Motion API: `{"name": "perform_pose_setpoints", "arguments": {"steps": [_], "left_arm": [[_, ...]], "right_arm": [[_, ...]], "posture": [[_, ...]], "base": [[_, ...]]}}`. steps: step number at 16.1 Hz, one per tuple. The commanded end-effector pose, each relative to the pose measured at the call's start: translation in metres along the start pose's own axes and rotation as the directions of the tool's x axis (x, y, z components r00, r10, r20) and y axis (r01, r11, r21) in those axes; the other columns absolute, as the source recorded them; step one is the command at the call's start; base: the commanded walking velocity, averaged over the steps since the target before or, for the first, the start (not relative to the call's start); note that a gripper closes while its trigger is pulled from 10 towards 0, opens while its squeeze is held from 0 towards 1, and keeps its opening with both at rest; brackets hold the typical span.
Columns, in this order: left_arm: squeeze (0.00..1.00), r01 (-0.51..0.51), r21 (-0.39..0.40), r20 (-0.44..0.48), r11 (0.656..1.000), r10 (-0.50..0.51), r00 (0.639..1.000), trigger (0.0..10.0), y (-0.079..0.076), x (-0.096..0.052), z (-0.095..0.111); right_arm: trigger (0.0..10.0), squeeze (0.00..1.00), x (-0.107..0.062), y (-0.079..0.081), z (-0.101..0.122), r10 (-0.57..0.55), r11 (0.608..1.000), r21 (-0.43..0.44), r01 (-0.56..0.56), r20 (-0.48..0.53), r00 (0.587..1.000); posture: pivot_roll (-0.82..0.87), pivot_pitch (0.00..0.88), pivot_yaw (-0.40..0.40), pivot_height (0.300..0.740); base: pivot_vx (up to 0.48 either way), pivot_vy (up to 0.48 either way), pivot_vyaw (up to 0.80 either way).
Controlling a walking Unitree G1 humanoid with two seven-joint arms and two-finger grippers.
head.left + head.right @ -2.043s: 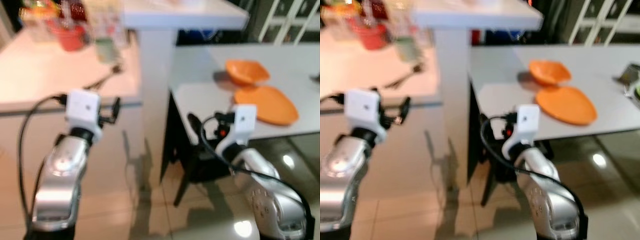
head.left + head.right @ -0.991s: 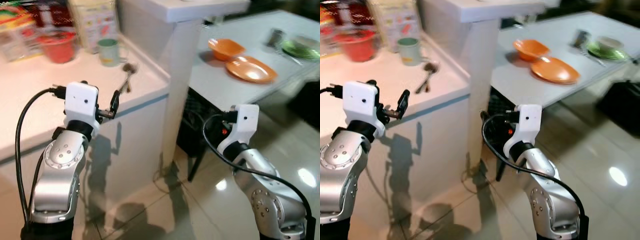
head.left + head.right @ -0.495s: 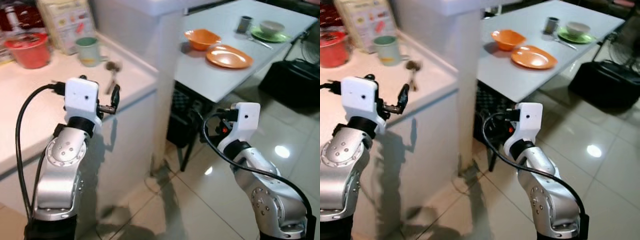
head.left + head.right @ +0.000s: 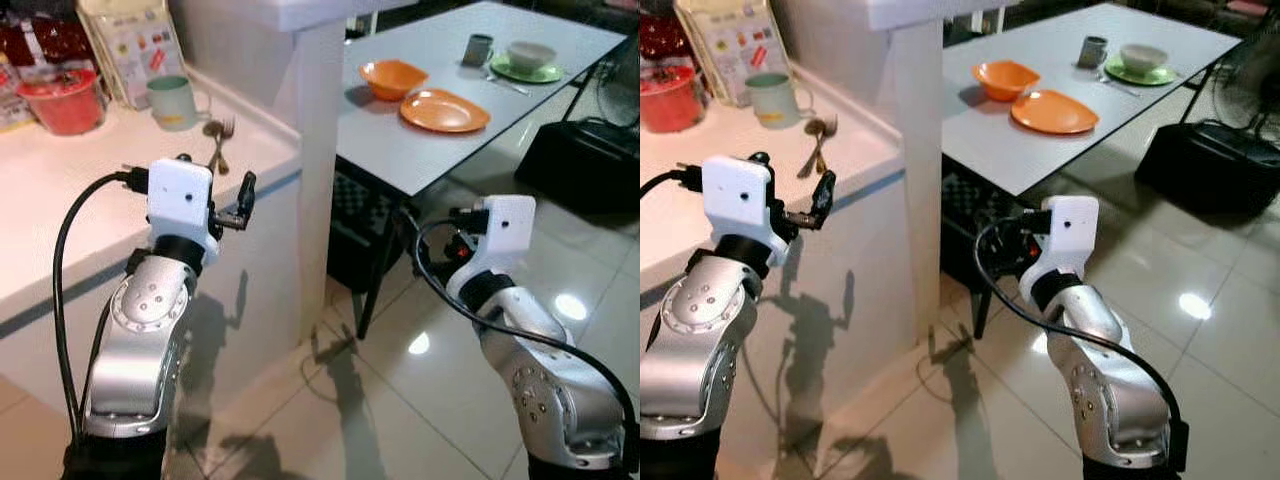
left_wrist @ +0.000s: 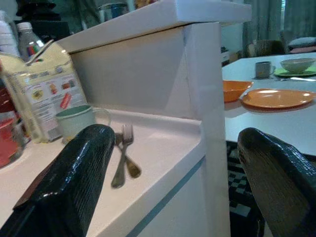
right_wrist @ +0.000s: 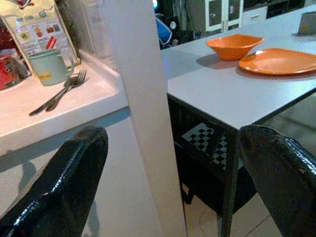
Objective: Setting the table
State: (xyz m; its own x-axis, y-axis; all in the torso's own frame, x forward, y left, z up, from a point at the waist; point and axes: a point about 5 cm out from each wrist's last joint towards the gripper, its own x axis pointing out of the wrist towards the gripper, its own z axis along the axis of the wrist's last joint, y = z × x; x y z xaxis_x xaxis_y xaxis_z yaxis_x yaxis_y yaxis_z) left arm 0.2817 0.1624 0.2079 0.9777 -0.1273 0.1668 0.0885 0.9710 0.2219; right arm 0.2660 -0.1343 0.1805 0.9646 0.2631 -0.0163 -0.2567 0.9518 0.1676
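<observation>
White counter (image 4: pixel 60 190) carries the task's cutlery: fork and spoon (image 4: pixel 215 145) lying together just beside the green mug (image 4: pixel 172 101), near the counter's rim by the white pillar (image 4: pixel 310 120). Best taken by easing the left gripper (image 4: pixel 243 200), fingers spread wide and empty, over the rim and down onto the handles, pinching both at once. Right gripper (image 6: pixel 168 173) likewise agape, idle beyond the pillar. Open floor around the dining table (image 4: pixel 440 140), where orange plate (image 4: pixel 444 110) and orange bowl (image 4: pixel 392 76) wait; pillar and table corner to be skirted.
</observation>
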Motion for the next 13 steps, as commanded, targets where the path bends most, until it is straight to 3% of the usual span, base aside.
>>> {"name": "perform_pose_setpoints", "arguments": {"steps": [1, 4, 8, 10, 13], "left_arm": [[0.00, 0.010, 0.002, 0.014, 1.000, -0.010, 1.000, 10.0, -0.0007, 0.0029, 0.0028], [0.00, 0.015, 0.003, 0.020, 1.000, -0.015, 1.000, 10.0, -0.0003, 0.0036, 0.0034], [0.00, 0.015, 0.001, 0.016, 1.000, -0.015, 1.000, 10.0, 0.0002, 0.0041, 0.0030], [0.00, 0.015, 0.000, 0.016, 1.000, -0.015, 1.000, 10.0, 0.0003, 0.0042, 0.0028], [0.00, 0.014, -0.004, 0.014, 1.000, -0.014, 1.000, 10.0, 0.0004, 0.0043, 0.0027]], "right_arm": [[10.0, 0.00, 0.0004, -0.0024, 0.0039, -0.013, 1.000, -0.020, 0.013, 0.019, 1.000], [10.0, 0.00, 0.0008, -0.0007, 0.0035, -0.005, 0.995, -0.102, 0.006, 0.010, 1.000], [10.0, 0.00, 0.0005, -0.0020, 0.0022, -0.017, 0.995, -0.103, 0.017, 0.008, 1.000], [10.0, 0.00, 0.0000, -0.0012, 0.0018, -0.010, 0.999, -0.052, 0.010, 0.015, 1.000], [10.0, 0.00, -0.0008, 0.0011, 0.0017, 0.014, 0.998, -0.060, -0.013, 0.015, 1.000]], "posture": [[0.05, 0.000, -0.012, 0.740], [0.05, 0.000, -0.011, 0.740], [0.05, 0.000, -0.007, 0.740], [0.05, 0.000, -0.007, 0.740], [0.05, 0.000, -0.007, 0.740]], "base": [[0.360, 0.000, 0.00], [0.395, 0.000, 0.00], [0.416, 0.000, 0.48], [0.416, 0.000, 0.00], [0.416, 0.000, 0.00]]}}
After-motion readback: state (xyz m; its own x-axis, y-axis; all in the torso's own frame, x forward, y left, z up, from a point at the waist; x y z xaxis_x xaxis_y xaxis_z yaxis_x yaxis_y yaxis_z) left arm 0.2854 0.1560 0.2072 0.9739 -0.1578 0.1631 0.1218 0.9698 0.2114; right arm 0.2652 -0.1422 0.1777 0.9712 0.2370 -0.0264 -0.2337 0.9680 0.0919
